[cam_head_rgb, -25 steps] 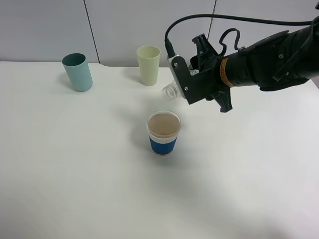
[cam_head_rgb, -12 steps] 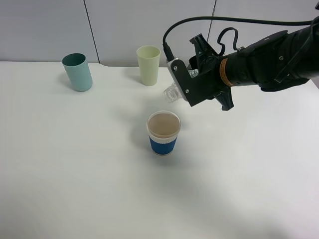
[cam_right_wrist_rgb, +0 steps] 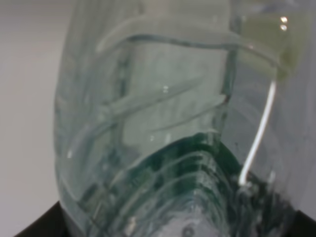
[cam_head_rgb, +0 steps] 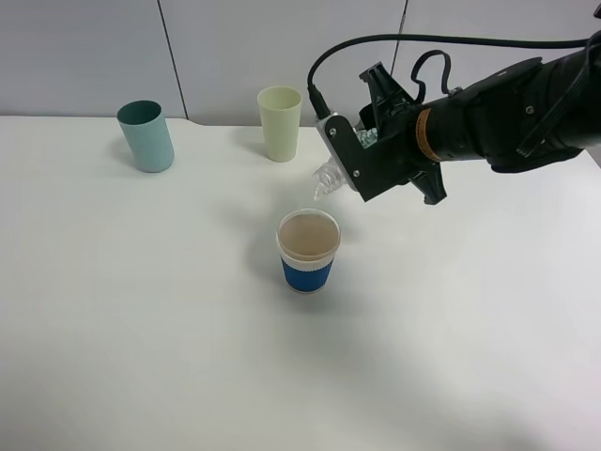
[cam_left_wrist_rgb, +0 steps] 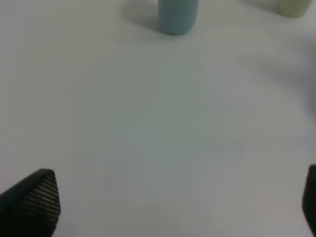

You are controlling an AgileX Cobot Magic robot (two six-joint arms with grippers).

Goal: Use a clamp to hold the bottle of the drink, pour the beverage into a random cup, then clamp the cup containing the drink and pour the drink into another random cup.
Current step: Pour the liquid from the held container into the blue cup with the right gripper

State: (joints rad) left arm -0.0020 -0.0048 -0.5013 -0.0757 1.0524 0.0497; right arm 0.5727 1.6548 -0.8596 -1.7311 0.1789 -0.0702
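Note:
My right gripper [cam_head_rgb: 364, 141] is shut on the clear bottle of the drink [cam_head_rgb: 327, 177], held tilted with its open mouth pointing down just above the blue-sleeved paper cup [cam_head_rgb: 308, 252]. A short clear trickle seems to hang from the mouth. Up close, the bottle [cam_right_wrist_rgb: 168, 123] fills the right wrist view, its green label low and the clear beverage [cam_right_wrist_rgb: 163, 98] inside. The pale yellow-green tumbler [cam_head_rgb: 280, 122] stands upright behind the paper cup. My left gripper [cam_left_wrist_rgb: 170, 202] is open over bare table, nothing between its fingertips [cam_left_wrist_rgb: 32, 200]; it is outside the exterior high view.
A teal tumbler [cam_head_rgb: 146, 136] stands at the back left of the white table [cam_head_rgb: 141, 329], also seen in the left wrist view [cam_left_wrist_rgb: 177, 15] with the yellow-green tumbler [cam_left_wrist_rgb: 296, 7]. A black cable [cam_head_rgb: 451, 39] arcs above the right arm.
The right gripper has tipped the bottle further, so its mouth now sits lower and closer to the paper cup. The cups have not moved.

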